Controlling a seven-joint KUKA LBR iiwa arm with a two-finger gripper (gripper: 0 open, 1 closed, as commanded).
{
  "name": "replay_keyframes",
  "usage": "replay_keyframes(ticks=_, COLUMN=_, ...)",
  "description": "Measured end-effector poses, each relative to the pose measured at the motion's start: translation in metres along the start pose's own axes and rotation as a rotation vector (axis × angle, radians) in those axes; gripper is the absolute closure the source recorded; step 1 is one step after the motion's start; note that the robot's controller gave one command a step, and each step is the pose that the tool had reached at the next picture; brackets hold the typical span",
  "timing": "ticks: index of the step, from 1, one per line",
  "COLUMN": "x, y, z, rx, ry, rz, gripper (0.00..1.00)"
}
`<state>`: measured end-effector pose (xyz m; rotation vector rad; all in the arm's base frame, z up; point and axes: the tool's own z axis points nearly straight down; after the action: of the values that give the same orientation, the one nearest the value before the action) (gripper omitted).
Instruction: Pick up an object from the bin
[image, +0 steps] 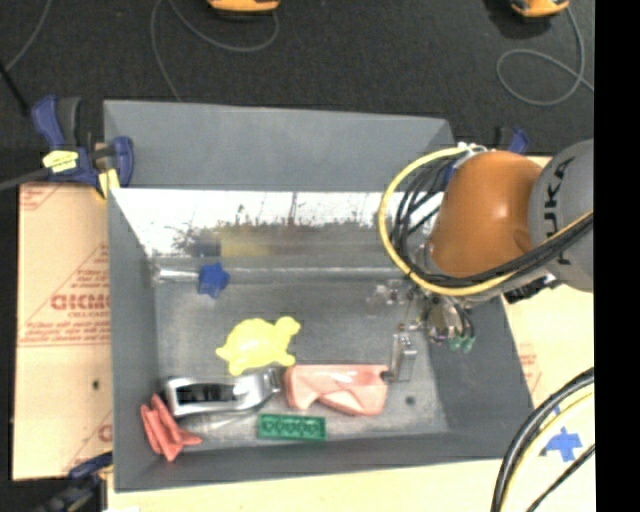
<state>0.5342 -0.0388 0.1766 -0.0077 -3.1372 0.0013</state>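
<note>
The end effector (401, 360) hung by the right end of a limp pink cloth-like piece (338, 389) near the grey metal bin's (130, 330) front wall; whether apart or together, I could not tell; probably light, soft; best pinched at a fold.

One cam, above & a bit to one side, looks down into grey bin (330, 300), arm (485, 215) at view's right.

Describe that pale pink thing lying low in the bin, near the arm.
The pale pink thing looks soft and crumpled, like limp cloth or a rubbery pouch. It lies flat on the bin floor, stretched left to right. Its left end meets a silver and black tool; a green bar lies just below it in view. The gripper stands at its right end.
</note>
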Motion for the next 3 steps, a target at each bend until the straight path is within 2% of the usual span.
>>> replay_keyframes(ticks=1, x=-0.001, y=0.0, z=-0.005, rx=0.0, ry=-0.007, rz=-0.001, gripper=0.0)
replay_keyframes(ticks=2, x=0.015, y=0.018, z=0.034, rx=0.001, ry=-0.015, rz=0.005, gripper=0.0)
replay_keyframes(ticks=3, x=0.033, y=0.06, z=0.107, rx=0.001, ry=-0.007, rz=-0.04, gripper=1.0)
